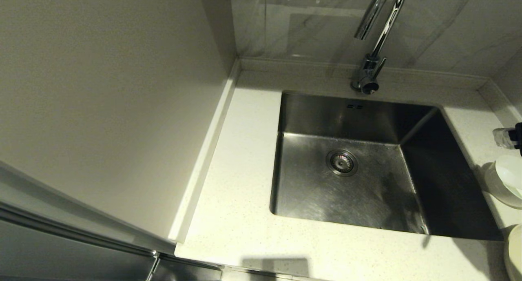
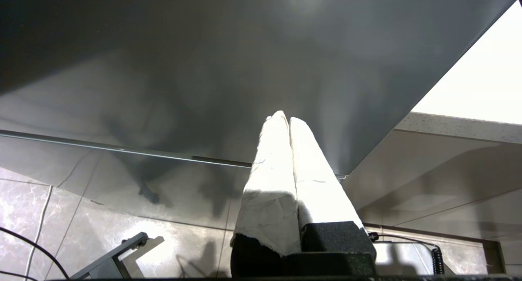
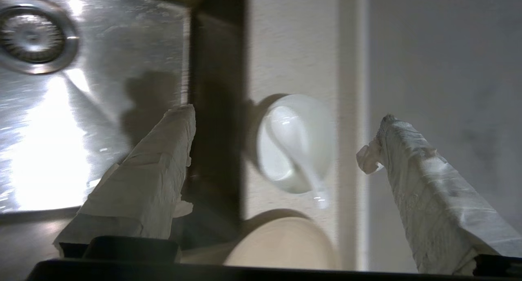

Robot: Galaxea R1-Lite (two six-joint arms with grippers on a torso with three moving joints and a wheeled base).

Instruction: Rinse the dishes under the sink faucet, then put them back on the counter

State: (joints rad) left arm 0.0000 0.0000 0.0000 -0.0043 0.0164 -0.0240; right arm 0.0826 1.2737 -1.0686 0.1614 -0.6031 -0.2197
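A small white bowl [image 1: 503, 181] stands on the counter [image 1: 240, 199] right of the sink [image 1: 350, 191], with the white spoon [image 1: 510, 173] lying in it. The cream plate [image 1: 514, 252] shows at the frame's lower right corner. In the right wrist view my right gripper [image 3: 283, 116] hovers open above the bowl [image 3: 310, 126], whose spoon [image 3: 291, 138] has its handle over the rim. The plate [image 3: 281, 244] lies nearer the wrist. The chrome faucet [image 1: 377, 36] arches over the sink's back edge. My left gripper [image 2: 285, 120] is shut on nothing, parked low facing a grey cabinet panel.
The sink holds only its round strainer drain [image 1: 341, 162] and two overflow slots [image 1: 354, 106]. A pale wall panel [image 1: 102, 89] bounds the counter's left side and a raised backsplash rim [image 1: 310, 67] its rear. A piece of my right arm [image 1: 509, 136] pokes in at the right edge.
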